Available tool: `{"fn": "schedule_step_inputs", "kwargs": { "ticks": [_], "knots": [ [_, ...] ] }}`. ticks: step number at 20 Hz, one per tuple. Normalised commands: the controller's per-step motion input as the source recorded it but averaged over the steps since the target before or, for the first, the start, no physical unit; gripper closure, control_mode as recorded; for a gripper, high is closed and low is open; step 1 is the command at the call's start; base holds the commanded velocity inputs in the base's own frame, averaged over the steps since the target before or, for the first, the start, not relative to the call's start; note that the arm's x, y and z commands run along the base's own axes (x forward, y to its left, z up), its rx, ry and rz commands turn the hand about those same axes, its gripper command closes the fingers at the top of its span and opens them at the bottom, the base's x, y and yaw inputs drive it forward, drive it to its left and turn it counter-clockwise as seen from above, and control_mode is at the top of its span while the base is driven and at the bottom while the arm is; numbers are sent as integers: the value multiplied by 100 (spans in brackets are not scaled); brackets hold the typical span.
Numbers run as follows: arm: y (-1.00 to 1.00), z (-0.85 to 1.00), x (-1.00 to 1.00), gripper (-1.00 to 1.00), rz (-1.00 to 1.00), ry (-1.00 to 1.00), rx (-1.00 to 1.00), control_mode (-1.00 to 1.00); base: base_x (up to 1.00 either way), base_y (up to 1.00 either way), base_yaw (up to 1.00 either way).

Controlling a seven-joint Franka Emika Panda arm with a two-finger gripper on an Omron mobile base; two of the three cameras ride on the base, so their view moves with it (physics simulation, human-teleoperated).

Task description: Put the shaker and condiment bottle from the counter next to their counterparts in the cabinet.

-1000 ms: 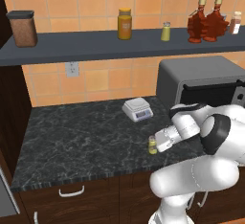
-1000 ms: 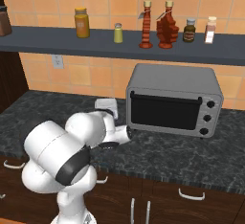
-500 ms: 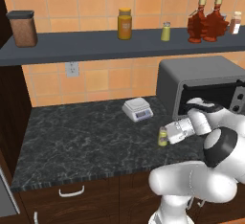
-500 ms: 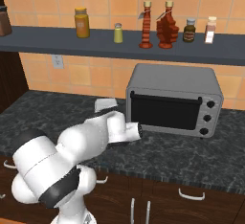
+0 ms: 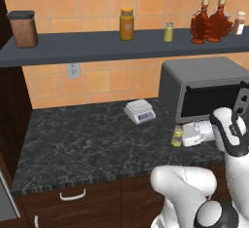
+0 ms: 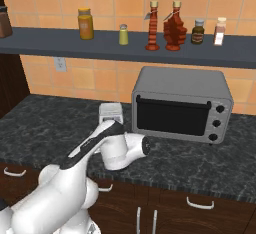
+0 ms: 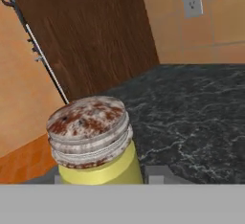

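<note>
Progress: roughly half done, judging by the layout. The long dark grey open wall shelf [image 5: 97, 47] is carrying two dark red maple-leaf-shaped glass bottles with tan caps [image 5: 209, 21], standing side by side far above the tool and a little to its right in the left base view, so the bottle half reads as complete. One small yellow-green cylindrical shaker on the shelf [image 5: 168, 32] is standing alone, high above the tool.

The second tiny yellow-green shaker with a dull, rust-flecked metal cap [image 7: 93, 139] is held in the tool [image 5: 187, 135], over the black marbled counter [image 5: 87, 139], just ahead of the grey toaster oven [image 5: 204, 85]. A small white kitchen scale [image 5: 139, 111] is lying beyond the tool, toward the wall.

Tool state: the white hand is pressing against the shaker's side and is holding it. Remaining, by my reckoning: carrying this shaker up beside its twin.

Hard to make out:
- fingertips are cut off at the bottom of the hand view;
- whether the shaker base is touching the counter cannot be told;
- in the right base view the arm is covering the shaker.
</note>
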Motion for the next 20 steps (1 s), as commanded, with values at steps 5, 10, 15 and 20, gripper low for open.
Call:
{"fn": "schedule_step_inputs", "kwargs": {
  "ticks": [5, 10, 15, 20],
  "knots": [
    [0, 80, -26, 100, -27, 0, 0, -100, 0, 0, 0],
    [0, 84, -35, 100, -29, 0, 0, -100, 0, 0, 0],
    [0, 95, -32, 100, -30, 0, 0, -100, 0, 0, 0],
    [0, 98, -31, 100, -31, 8, 0, -100, 0, 0, 0]
  ]
}}
